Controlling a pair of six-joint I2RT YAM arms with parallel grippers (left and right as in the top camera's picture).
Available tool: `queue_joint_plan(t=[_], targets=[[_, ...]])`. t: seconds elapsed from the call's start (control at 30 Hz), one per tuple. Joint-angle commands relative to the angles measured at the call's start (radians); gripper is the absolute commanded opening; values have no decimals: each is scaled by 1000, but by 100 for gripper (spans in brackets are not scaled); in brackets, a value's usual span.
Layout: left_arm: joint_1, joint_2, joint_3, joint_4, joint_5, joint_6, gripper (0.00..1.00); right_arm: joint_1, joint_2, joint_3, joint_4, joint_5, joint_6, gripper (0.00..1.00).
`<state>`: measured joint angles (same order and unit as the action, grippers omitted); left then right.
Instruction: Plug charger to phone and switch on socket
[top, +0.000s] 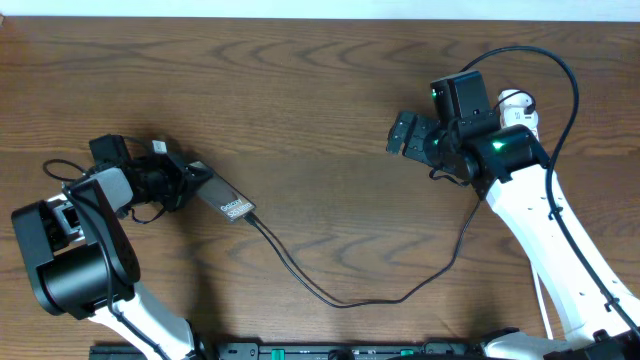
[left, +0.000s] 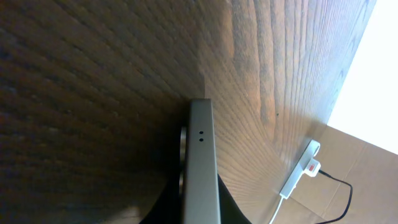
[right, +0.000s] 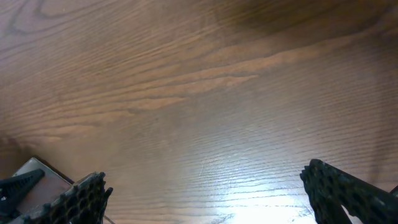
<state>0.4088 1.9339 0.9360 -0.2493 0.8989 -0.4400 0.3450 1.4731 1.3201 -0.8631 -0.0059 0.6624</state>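
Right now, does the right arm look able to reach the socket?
Probably yes: the socket lies right beside its wrist, and the right gripper is open and empty, though it points away and must turn back.

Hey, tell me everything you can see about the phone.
The phone is a flat dark slab with white lettering, angled diagonally left of centre over the wooden table. The left hand grips its upper-left end. Its edge looks grey metal with two small holes. The charger cable meets its lower-right end.
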Motion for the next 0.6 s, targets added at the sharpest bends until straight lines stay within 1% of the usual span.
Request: queue_joint_plan(t=[0.0,0.57], targets=[[-2,7,-3,-23,-90,2,8,-3,-14,8,-2,15,9,99],[-2,7,-3,-38,-89,2,9,-3,-14,7,-2,16,9,99]])
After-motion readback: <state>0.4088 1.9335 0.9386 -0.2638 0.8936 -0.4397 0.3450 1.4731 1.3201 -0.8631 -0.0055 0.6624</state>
